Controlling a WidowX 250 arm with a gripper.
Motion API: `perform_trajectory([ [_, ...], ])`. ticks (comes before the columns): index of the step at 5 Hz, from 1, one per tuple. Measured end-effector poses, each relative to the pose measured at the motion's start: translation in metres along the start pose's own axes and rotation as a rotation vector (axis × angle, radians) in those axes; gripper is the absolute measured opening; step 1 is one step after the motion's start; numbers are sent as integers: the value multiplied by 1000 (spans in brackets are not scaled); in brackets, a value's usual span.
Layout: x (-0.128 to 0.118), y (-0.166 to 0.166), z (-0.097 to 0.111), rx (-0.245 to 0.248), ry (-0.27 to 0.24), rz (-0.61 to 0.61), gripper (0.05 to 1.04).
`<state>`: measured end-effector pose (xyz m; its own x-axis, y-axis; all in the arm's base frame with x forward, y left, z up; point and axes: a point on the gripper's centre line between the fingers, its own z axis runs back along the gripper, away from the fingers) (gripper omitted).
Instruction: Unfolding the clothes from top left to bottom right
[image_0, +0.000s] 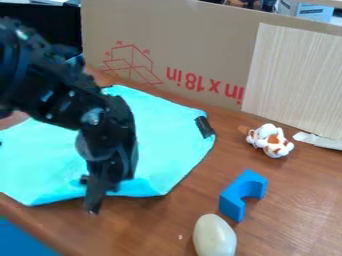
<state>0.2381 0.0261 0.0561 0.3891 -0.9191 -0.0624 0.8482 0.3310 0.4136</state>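
Step in hand: judged to be the late part of the unfolding. The turquoise cloth (163, 142) lies in the left and centre of the frame, mostly spread, with its right corner near mid-frame and a dark patch (205, 127) on that side. The gripper (98, 196) hangs over the cloth's lower edge, left of centre, the arm (57, 90) coming in from the upper left. Claw state: cannot tell whether released, clenched or grasping cloth.

Next move (judgement): if fabric is caught, draw that edge toward the lower right, lay it down and let go; if not, lift clear and check for a leftover fold at the lower edge. Risk: lifting with fabric caught would refold that edge.

Containers: none identified on the table (294, 200). The blue block (242, 194), the pale egg (214, 236) and the white and orange toy (270, 140) sit directly on the wood, right of the cloth. Cardboard (207, 45) stands upright behind; whether it is a whole box, and its contents, cannot tell.
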Motion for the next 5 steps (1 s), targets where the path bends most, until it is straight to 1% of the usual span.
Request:
perform_trajectory([
  [1, 2, 18, 17, -150, -78, 29, 198],
  [2, -9, 44, 43, -241, -152, 79, 454],
  [3, -24, 67, 55, -358, -171, 112, 733],
  [4, -34, 82, 52, -525, -204, 89, 985],
  [5, -61, 106, 50, -485, -203, 160, 1000],
])
